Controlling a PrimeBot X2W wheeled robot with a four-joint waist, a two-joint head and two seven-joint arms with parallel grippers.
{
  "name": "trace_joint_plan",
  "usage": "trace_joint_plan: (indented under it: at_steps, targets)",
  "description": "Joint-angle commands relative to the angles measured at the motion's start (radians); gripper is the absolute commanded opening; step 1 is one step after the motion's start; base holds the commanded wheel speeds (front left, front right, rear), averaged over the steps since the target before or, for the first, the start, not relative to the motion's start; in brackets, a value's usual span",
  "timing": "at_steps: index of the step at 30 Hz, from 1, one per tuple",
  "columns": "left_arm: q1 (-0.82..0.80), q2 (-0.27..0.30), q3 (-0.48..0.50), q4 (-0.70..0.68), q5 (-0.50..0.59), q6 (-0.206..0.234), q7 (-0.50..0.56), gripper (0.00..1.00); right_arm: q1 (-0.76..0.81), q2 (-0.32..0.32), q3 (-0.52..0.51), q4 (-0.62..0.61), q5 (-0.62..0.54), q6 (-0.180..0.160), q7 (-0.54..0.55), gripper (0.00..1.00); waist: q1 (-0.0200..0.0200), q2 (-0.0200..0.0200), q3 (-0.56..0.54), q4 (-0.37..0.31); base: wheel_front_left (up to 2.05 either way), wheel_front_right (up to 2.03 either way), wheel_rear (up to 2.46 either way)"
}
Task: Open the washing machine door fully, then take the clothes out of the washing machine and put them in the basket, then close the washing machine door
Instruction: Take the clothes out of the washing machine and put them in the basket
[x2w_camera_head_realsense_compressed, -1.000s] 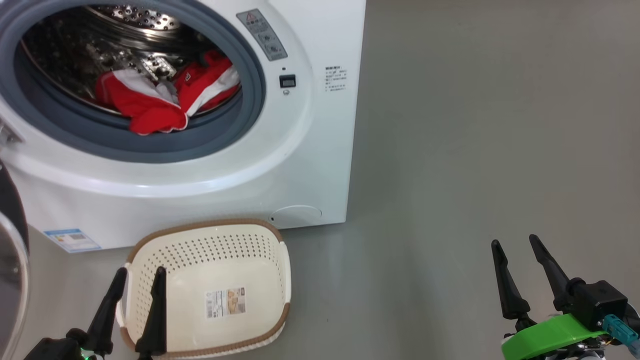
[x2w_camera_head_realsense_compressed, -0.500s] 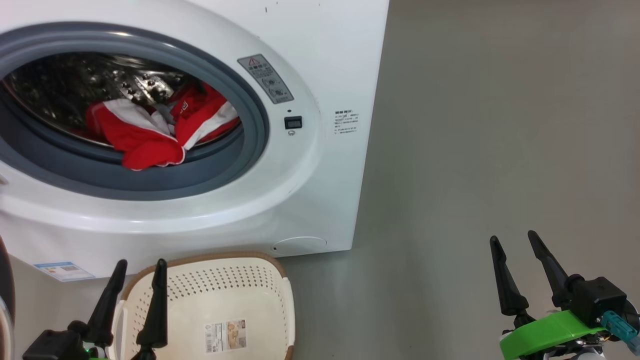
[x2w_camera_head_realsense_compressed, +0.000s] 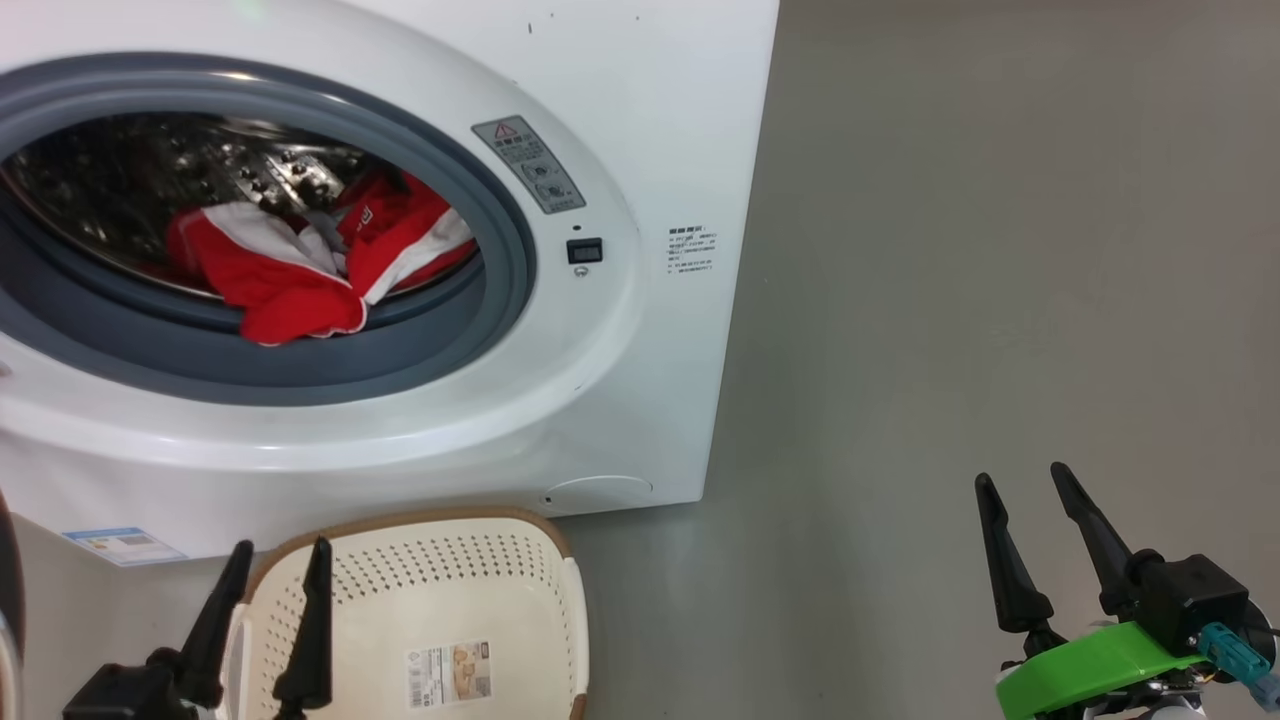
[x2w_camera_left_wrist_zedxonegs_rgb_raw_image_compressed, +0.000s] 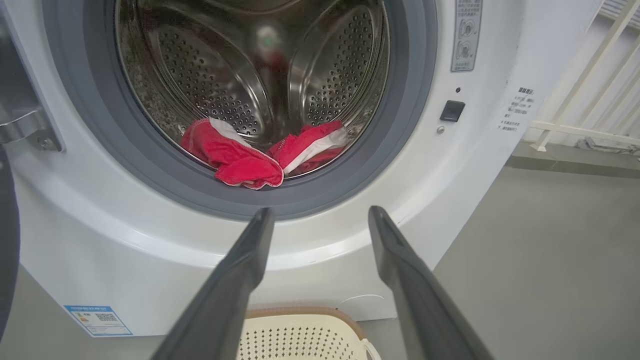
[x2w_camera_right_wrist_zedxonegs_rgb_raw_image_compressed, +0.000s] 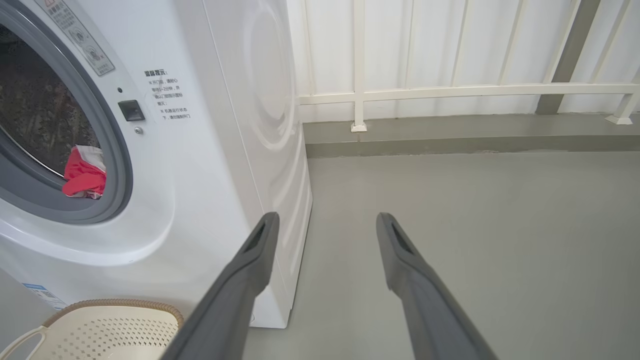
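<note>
At the far left, the washing machine door (x2w_camera_left_wrist_zedxonegs_rgb_raw_image_compressed: 7, 235) shows as a dark sliver past the hinge side of the washing machine (x2w_camera_head_realsense_compressed: 640, 380). It is swung clear of the opening, so you can count the first step as done. How fully it stands open you cannot judge from so thin a slice.

Your left gripper (x2w_camera_head_realsense_compressed: 281, 548) hovers low before the washing machine's front. Its two fingers are spread wide with nothing between them, and in the left wrist view they point up towards the opening.

Just beside it, the basket (x2w_camera_head_realsense_compressed: 430, 514) sits on the floor at the foot of the washing machine, below the opening. Whether it touches the cabinet you cannot tell. It holds nothing but the paper label (x2w_camera_head_realsense_compressed: 448, 675) on its bottom, so no garment has been moved across yet.

The clothes (x2w_camera_head_realsense_compressed: 290, 280), red with white panels, lie bunched at the bottom of the drum (x2w_camera_left_wrist_zedxonegs_rgb_raw_image_compressed: 220, 75) inside the washing machine. One red fold spills forward onto the grey gasket (x2w_camera_head_realsense_compressed: 500, 300).

Your right gripper (x2w_camera_head_realsense_compressed: 1020, 476) waits off the washing machine's right front corner, well apart from it, over bare floor (x2w_camera_head_realsense_compressed: 950, 300). Its fingers are spread wide too, and it carries nothing.

By that reckoning you are roughly a third of the way through. The door is open, the whole unloading lies ahead, and closing the door comes last. The left gripper looks the better placed to reach in first.
</note>
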Motion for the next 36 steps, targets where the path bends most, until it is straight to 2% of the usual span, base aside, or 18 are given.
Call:
trace_joint_plan:
  at_steps: [1, 5, 12, 24, 36]
  targets:
    - [-0.052, 0.015, 0.044, 0.002, 0.021, -0.005, -0.005, 1.00, -0.025, -0.004, 0.027, -0.027, -0.007, 0.007, -0.009, 1.00, 0.0000, -0.0001, 0.012, -0.001, 0.00, 0.00, 0.00]
    - [-0.130, 0.020, 0.035, 0.068, 0.041, -0.005, -0.005, 1.00, -0.036, -0.004, 0.035, -0.032, -0.009, 0.007, -0.009, 1.00, 0.0000, -0.0001, 0.052, -0.008, 0.00, 0.00, 0.00]
    - [-0.343, 0.060, -0.006, 0.238, 0.048, -0.005, -0.005, 1.00, -0.072, -0.004, 0.051, -0.039, 0.007, 0.007, -0.009, 1.00, 0.0000, -0.0001, 0.153, -0.042, 0.00, 0.00, 0.00]
    - [-0.697, 0.193, -0.088, 0.509, 0.022, -0.005, -0.005, 1.00, -0.142, -0.003, 0.090, -0.059, 0.040, 0.007, -0.009, 1.00, 0.0000, -0.0001, 0.301, -0.138, 0.00, 0.00, 0.00]
    - [-0.896, 0.280, -0.151, 0.635, -0.004, -0.005, -0.005, 1.00, -0.181, -0.003, 0.121, -0.079, 0.063, 0.007, -0.009, 1.00, 0.0000, -0.0001, 0.382, -0.187, 0.00, 0.00, 0.00]
